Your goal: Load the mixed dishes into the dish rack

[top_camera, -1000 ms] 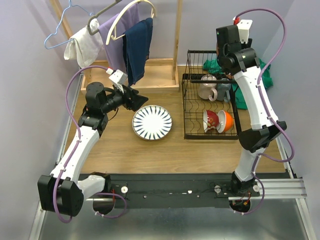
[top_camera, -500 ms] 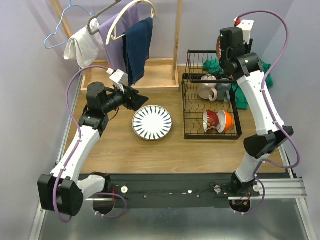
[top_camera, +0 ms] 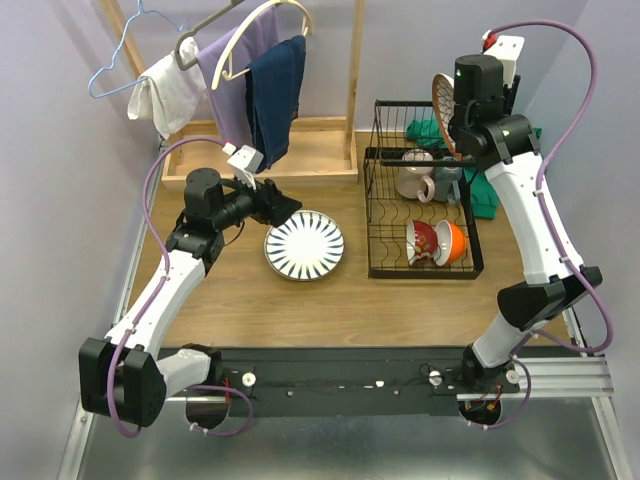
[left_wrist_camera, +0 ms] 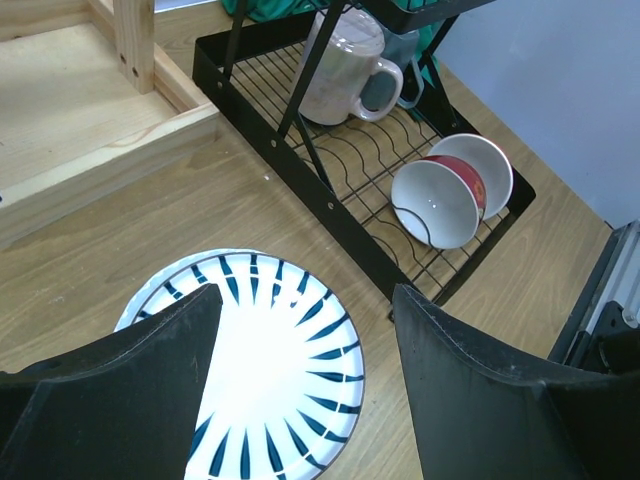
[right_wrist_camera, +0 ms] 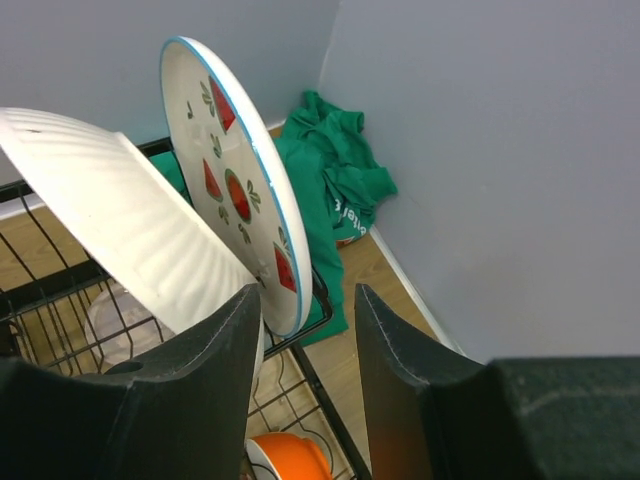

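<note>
The blue-striped plate (top_camera: 304,244) lies flat on the table left of the black dish rack (top_camera: 420,272). My left gripper (left_wrist_camera: 305,300) hovers open well above the plate's (left_wrist_camera: 260,360) left part. The fruit plate (right_wrist_camera: 235,170) stands on edge at the rack's top, its lower rim between the open fingers of my right gripper (right_wrist_camera: 308,300), close to the left finger and apart from the right one. A white ribbed dish (right_wrist_camera: 120,220) leans beside it. The pale mug (top_camera: 413,180) and the red (top_camera: 425,242) and orange (top_camera: 452,242) bowls sit in the rack.
A wooden clothes stand (top_camera: 300,150) with hangers and hanging clothes (top_camera: 250,90) fills the back left. A green cloth (top_camera: 520,150) lies bunched behind the rack by the right wall. A grey mug (left_wrist_camera: 385,85) sits next to the pale one.
My right arm has shifted slightly to the right, showing more of the fruit plate at the rack's top. The left gripper has barely moved, still over the striped plate.
</note>
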